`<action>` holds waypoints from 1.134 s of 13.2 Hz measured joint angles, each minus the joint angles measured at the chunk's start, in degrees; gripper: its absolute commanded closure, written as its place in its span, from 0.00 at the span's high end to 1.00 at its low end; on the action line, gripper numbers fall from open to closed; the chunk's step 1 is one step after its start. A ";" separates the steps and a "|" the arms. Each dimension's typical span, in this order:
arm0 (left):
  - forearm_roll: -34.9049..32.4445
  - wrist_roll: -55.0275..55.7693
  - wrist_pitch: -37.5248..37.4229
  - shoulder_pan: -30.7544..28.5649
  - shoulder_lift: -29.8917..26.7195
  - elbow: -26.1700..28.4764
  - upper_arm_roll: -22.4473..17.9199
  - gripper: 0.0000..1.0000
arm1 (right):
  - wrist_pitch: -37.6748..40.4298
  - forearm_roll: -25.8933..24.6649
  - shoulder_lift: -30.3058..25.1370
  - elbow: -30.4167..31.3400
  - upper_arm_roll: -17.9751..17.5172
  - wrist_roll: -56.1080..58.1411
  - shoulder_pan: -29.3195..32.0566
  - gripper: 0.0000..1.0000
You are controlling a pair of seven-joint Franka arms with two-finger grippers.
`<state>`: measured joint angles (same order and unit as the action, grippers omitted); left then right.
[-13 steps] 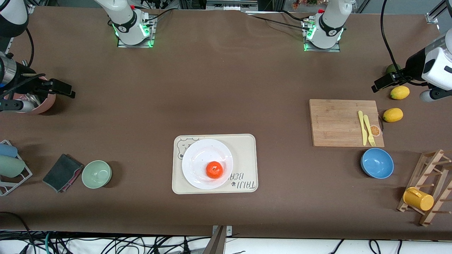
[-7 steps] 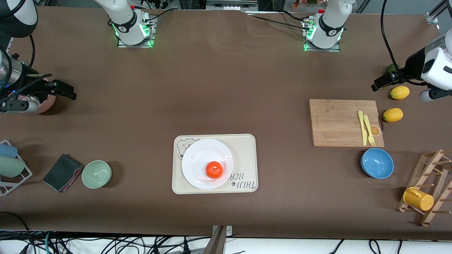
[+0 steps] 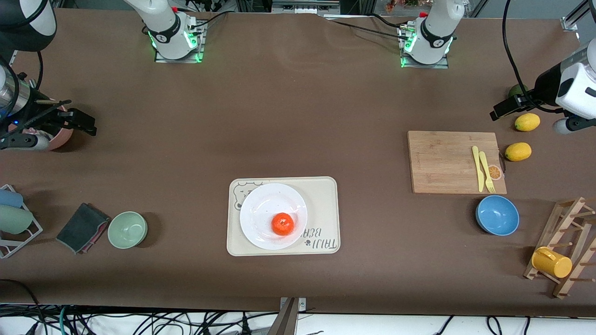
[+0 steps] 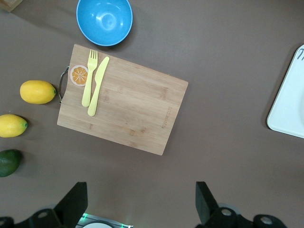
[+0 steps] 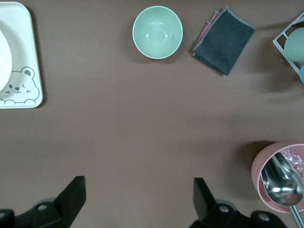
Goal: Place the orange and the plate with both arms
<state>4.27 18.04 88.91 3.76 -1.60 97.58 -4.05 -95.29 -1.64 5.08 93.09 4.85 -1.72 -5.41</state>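
The orange (image 3: 282, 224) sits on the white plate (image 3: 260, 204), which rests on a cream bear-print tray (image 3: 326, 195) in the middle of the table, near the front camera. My right gripper (image 3: 80, 122) is open and empty in the air over the pink bowl (image 3: 59, 136) at the right arm's end. The right wrist view (image 5: 137, 197) shows its fingers wide apart over bare table, with the plate's edge (image 5: 3, 57) at the border. My left gripper (image 3: 502, 110) is open and empty in the air beside the lemons, its fingers spread in the left wrist view (image 4: 141, 199).
A wooden cutting board (image 3: 447, 160) holds a yellow fork and knife (image 3: 483, 168). Two lemons (image 3: 527, 122) and a green fruit (image 3: 516, 89) lie beside it. A blue bowl (image 3: 497, 215), mug rack (image 3: 565, 246), green bowl (image 3: 127, 229), dark cloth (image 3: 81, 227) and cup rack (image 3: 11, 218) lie nearer the camera.
My right arm has shifted slightly over the pink bowl, its gripper still open. The left arm, the orange and the plate have not moved.
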 measured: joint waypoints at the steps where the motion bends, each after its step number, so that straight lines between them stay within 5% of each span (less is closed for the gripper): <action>1: 0.00 0.00 0.00 0.00 0.01 0.00 0.00 1.00 | -0.04 0.00 0.00 0.00 0.00 -1.03 0.00 1.00; 15: 0.00 0.00 0.00 -0.04 0.03 0.00 -0.15 1.00 | -0.33 0.21 0.00 0.00 0.15 -3.04 -0.14 1.00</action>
<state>4.27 18.04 88.90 3.72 -1.58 97.58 -4.20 -95.61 -1.44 5.09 93.09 4.99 -4.76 -5.55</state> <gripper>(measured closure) 0.000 0.000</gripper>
